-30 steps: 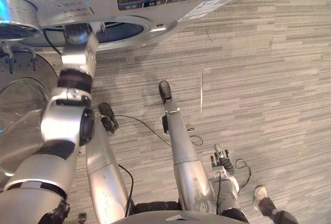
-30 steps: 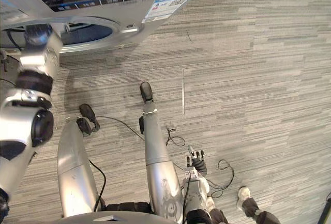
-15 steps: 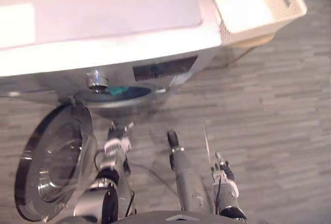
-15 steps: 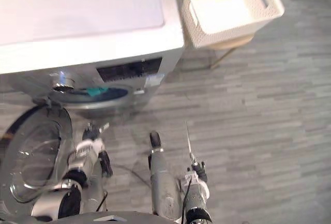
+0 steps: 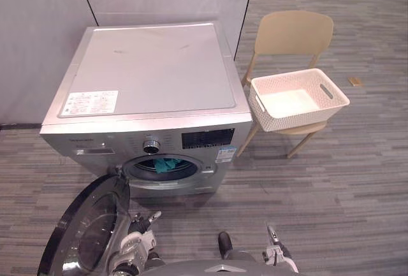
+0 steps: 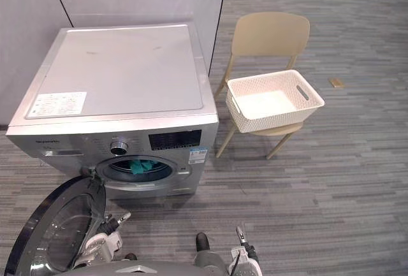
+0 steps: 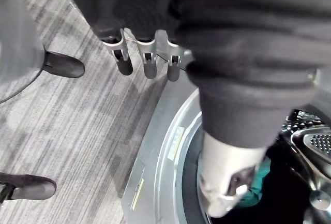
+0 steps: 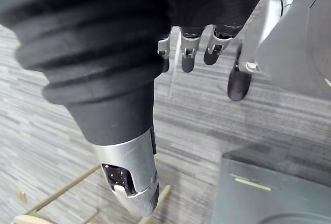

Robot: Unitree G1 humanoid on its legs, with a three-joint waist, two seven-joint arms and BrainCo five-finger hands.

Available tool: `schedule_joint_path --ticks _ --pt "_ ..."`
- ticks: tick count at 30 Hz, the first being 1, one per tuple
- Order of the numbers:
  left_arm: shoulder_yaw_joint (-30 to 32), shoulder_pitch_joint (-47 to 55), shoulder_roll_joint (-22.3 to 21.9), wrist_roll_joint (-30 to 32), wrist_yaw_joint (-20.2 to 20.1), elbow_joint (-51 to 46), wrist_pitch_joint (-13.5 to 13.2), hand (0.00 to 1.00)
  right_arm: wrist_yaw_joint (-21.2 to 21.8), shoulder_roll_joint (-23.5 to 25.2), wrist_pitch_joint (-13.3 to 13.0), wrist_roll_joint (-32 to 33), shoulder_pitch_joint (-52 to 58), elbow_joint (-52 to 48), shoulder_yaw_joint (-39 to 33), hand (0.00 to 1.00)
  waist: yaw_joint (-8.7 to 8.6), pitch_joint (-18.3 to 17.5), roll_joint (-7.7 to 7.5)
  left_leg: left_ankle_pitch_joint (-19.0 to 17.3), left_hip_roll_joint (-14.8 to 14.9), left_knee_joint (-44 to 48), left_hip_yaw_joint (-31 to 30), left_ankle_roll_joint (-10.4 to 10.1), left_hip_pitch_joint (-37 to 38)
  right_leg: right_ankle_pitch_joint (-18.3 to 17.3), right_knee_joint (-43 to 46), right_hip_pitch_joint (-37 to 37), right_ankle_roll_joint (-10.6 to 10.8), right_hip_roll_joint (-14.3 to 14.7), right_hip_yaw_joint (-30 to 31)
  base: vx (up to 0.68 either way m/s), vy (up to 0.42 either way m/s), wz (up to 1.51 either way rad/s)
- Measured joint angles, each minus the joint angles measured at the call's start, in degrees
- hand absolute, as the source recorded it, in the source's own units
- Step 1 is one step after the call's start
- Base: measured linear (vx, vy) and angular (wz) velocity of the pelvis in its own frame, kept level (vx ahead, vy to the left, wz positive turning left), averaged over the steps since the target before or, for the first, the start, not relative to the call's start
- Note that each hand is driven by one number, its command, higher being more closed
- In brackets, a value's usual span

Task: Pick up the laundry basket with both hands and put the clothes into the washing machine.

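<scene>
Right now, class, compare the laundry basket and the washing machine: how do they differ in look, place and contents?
The laundry basket is white with perforated walls; the washing machine is silver-grey and smooth. The basket sits on a tan chair; the machine stands on the floor. The basket looks empty; the machine's drum holds teal clothes, with its door swung open. Both stand open to be loaded or unloaded.

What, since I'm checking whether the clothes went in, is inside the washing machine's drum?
A teal cloth lies just inside the open mouth of the washing machine, its door swung wide. The drum's depth behind the cloth is dark, so any other clothes cannot be seen.
</scene>
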Motion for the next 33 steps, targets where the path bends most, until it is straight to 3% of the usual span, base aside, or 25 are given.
schedule_joint_path --ticks 4,8,9,10,11,12,14,15,16,17,18,19,20,21,22,25,27,30,33 --pt "-1.5 1.51 1.02 -0.06 -0.05 0.36 0.0 0.0 0.2 -0.75 0.07 -2.17 -0.36 1.79 0.36 0.0 0.01 -0.03 -0.03 0.93 -0.53 0.01 -3.97 0.1 -0.46 0.48 -1.73 2.65 -0.18 -0.55 -3.36 -0.02 -0.004 0.47" --pt "-3.97 3.14 2.1 -0.11 -0.08 0.18 -0.29 0.0 0.15 -1.74 0.18 -4.61 -2.34 3.33 1.99 0.0 -0.12 0.69 0.77 3.07 -0.86 3.49 -5.92 0.76 -3.5 -3.67 6.25 0.66 -2.64 -1.32 -6.85 -0.13 0.002 0.63" --pt "-5.37 3.77 3.67 -0.12 -0.15 0.26 -0.41 0.0 0.09 -1.83 0.11 -5.42 -3.14 3.48 2.13 0.0 -0.33 0.25 -0.82 4.58 -1.55 1.69 -6.36 1.44 -2.94 -4.96 7.33 -0.37 -3.37 -3.44 -9.44 -0.13 0.01 0.69" --pt "-5.39 3.28 3.6 -0.12 -0.17 0.29 -0.38 0.0 0.09 -2.19 0.05 -5.95 -3.6 3.87 1.94 0.0 -0.45 0.7 -0.81 1.09 -1.14 8.43 -5.1 3.47 -4.79 -4.89 7.68 -0.21 -3.34 -4.06 -10.29 -0.13 0.023 0.72" --pt "-5.28 3.41 3.83 -0.16 -0.51 0.08 -0.5 0.0 0.02 -2.67 -0.15 -6.18 -3.97 3.5 1.65 0.0 -0.15 0.77 -0.8 -4.11 -0.34 25.78 -2.65 6.46 -7.73 -4.72 7.88 0.26 -3.57 -5.21 -11.19 -0.13 0.056 0.41" --pt "-5.76 3.99 4.15 -0.28 -0.55 0.12 -0.61 0.0 0.05 -2.72 -0.25 -6.18 -3.85 2.53 2.0 0.0 -0.24 0.75 -0.8 -5.77 1.17 37.37 -0.66 7.78 -7.44 -4.27 7.53 1.05 -3.39 -6.02 -11.41 -0.14 0.071 0.3" --pt "-5.94 4.37 4.23 -1.27 -0.43 0.12 -0.89 0.0 0.07 -2.69 -0.29 -6.12 -3.92 2.51 3.79 0.0 -0.73 0.65 -0.72 -5.84 4.58 44.31 0.34 8.57 -5.59 -3.71 6.35 0.86 -3.31 -6.18 -11.62 -0.11 0.157 0.23" --pt "-6.77 4.02 4.24 -1.37 -0.36 0.06 -0.91 0.0 0.09 -2.64 -0.28 -6.07 -4.05 2.53 5.13 0.0 -0.84 0.51 -0.73 -4.15 6.51 43.04 0.25 9.45 -4.17 -2.7 5.14 -0.06 -2.74 -6.14 -11.68 -0.09 0.208 0.31" --pt "-7.35 3.79 4.11 -1.38 -0.29 -0.1 -0.92 0.0 0.05 -2.67 -0.27 -6.0 -3.93 2.56 5.19 0.0 -1.05 0.35 -0.43 1.19 6.74 39.72 0.17 10.33 -3.2 -2.05 4.66 -0.64 -2.35 -5.87 -11.82 -0.06 0.181 0.34" --pt "-8.48 3.48 4.32 -1.41 0.0 -0.66 -0.91 0.0 0.02 -2.65 -0.2 -5.95 -3.89 2.69 5.46 0.0 -1.48 0.26 -1.1 -0.86 3.59 35.01 -0.9 8.5 -2.39 -0.36 2.92 -1.43 -1.93 -6.62 -11.54 -0.04 0.132 0.34" --pt "-9.8 3.26 4.56 -2.83 0.38 -1.55 -1.05 0.0 0.09 -1.88 0.12 -5.99 -3.77 3.27 7.0 0.0 -1.74 0.29 -1.43 -2.09 2.67 31.88 -3.22 7.74 -2.46 0.11 5.23 -2.55 -1.47 -5.56 -11.56 0.01 0.061 0.47" --pt "-11.06 3.31 5.74 -3.79 0.63 -3.15 -0.98 0.0 0.1 -1.33 0.12 -6.04 -3.36 4.25 7.54 0.0 -2.25 0.1 -1.92 -3.15 2.33 30.09 -4.44 6.1 -2.3 1.12 4.71 -1.16 -2.87 -4.31 -13.01 0.09 -0.028 0.34" --pt "-12.17 3.32 5.99 -4.63 1.04 -5.94 -1.02 0.0 0.04 -1.27 0.14 -6.05 -3.56 5.34 7.66 0.0 -1.42 -0.12 -2.29 -5.03 1.87 28.3 -4.59 3.46 -0.99 1.37 2.47 -0.02 -3.56 -4.67 -15.5 0.12 0.043 0.17" --pt "-14.41 3.33 6.07 -5.52 1.2 -11.1 -1.47 0.0 -0.01 -1.45 -0.08 -6.05 -3.83 5.04 8.57 0.0 -1.25 0.08 -1.59 -8.67 2.32 26.54 -6.02 1.19 0.16 2.39 1.41 0.96 -2.34 -4.3 -16.39 0.08 0.159 0.19" --pt "-18.03 3.55 6.67 -5.77 1.09 -16.68 -2.33 0.0 -0.01 -1.92 -0.41 -6.05 -4.01 4.84 9.77 0.0 -1.78 0.1 -0.78 -10.7 2.06 23.99 -6.38 0.65 0.85 3.29 0.92 1.25 -2.02 -4.5 -17.69 0.01 0.255 0.36" --pt "-23.48 4.93 7.75 -5.87 -0.52 -32.73 -4.67 0.0 -0.05 -2.22 -0.51 -6.05 -3.79 4.84 12.09 0.0 -1.95 -0.09 -0.85 -11.77 0.05 19.22 -7.3 -0.01 0.54 6.33 -0.74 0.69 -1.63 -6.32 -19.32 -0.05 0.201 0.53" --pt "-24.0 6.51 7.91 -6.08 -2.13 -40.3 -5.58 0.0 -0.02 -2.35 -0.69 -6.05 -4.25 4.76 14.46 0.0 -1.44 -0.21 -0.68 -13.28 -0.27 16.47 -7.22 -0.57 0.03 8.07 -1.67 -0.77 -1.36 -6.99 -19.42 -0.09 0.164 0.17" --pt "-24.7 7.95 9.26 -7.84 -3.87 -44.47 -5.87 0.0 -0.02 -1.81 -0.69 -6.03 -4.97 4.82 16.97 0.0 -0.59 -0.68 -1.87 -15.33 -1.34 15.2 -6.67 0.98 -2.72 9.02 -2.08 -4.74 -0.06 -7.99 -18.96 -0.17 0.103 0.0" --pt "-24.81 8.95 10.22 -9.3 -4.58 -46.13 -5.78 0.0 0.01 -1.48 -0.7 -5.98 -5.08 4.59 18.03 0.0 -0.02 -0.25 -3.57 -16.25 -2.33 20.12 -6.56 1.88 -9.3 11.28 -2.62 -8.5 -0.22 -9.05 -17.93 -0.26 0.034 -0.02"
